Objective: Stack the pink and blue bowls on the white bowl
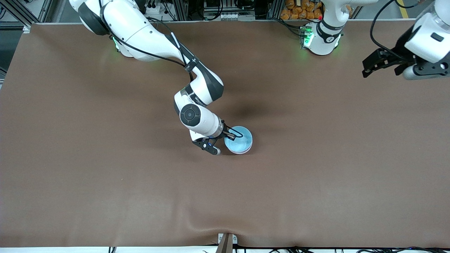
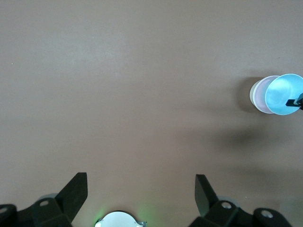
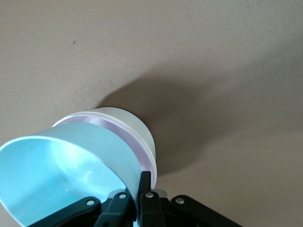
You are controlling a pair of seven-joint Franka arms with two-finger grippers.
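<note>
The light blue bowl point(image 1: 240, 140) sits tilted in the pink bowl point(image 3: 118, 126), which nests in the white bowl point(image 3: 135, 124), at the middle of the table. Only the pink rim and the white outer wall show. My right gripper point(image 1: 229, 134) is shut on the blue bowl's rim point(image 3: 137, 177), one finger inside and one outside. The stack also shows in the left wrist view, with the blue bowl point(image 2: 283, 93) over the pale bowls point(image 2: 258, 95). My left gripper point(image 1: 372, 66) is open and empty, held high over the left arm's end of the table; it is moving.
The brown table cover point(image 1: 105, 175) is bare around the stack. A small bracket point(image 1: 226, 240) sits at the table edge nearest the front camera. The left arm's base point(image 1: 321, 38) stands at the edge by the robots.
</note>
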